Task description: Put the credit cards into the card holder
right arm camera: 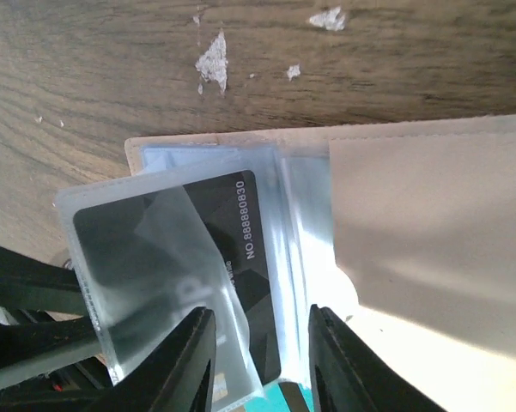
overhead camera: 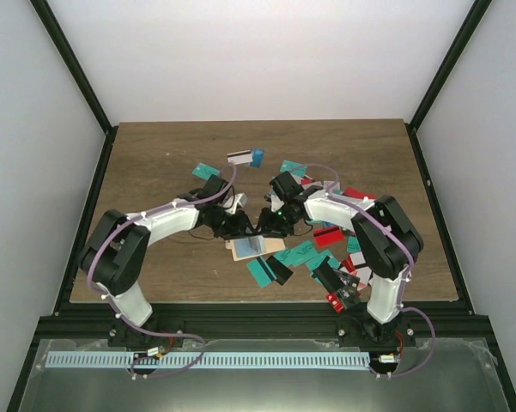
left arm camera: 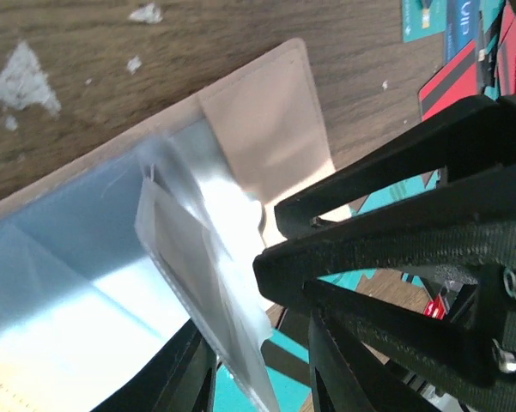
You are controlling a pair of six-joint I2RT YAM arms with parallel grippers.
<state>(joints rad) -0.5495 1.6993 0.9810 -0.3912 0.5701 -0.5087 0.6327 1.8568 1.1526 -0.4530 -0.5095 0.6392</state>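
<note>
The wooden desk (overhead camera: 154,172) is carrying everything. The left arm (overhead camera: 154,225) and the right arm (overhead camera: 361,219) are bending inward over its middle, their heads nearly meeting above the task's things.

The left tool (left arm camera: 259,330) is standing partly open. A clear sleeve (left arm camera: 180,257) is rising between its fingers and leaning against one of them, with teal showing in the gap beside it, so nothing is being pinched there. The right tool (right arm camera: 262,318) is also standing apart, its two fingers flanking the lower corner of the same sleeve without closing on it.

The card holder (right arm camera: 429,223) is lying open on the desk directly under both tools, its tan flap spreading flat and its plastic pockets fanning up from the spine.

The credit cards (overhead camera: 262,271) are lying scattered around it. Teal ones are sitting just in front of the holder, red ones are piling up toward the right arm, and a few more are resting farther back. One black card (right arm camera: 197,249) is sitting inside the lifted sleeve, with a white number running along its edge.

Small pale flecks (right arm camera: 210,56) are dotting the wood beyond the holder.
</note>
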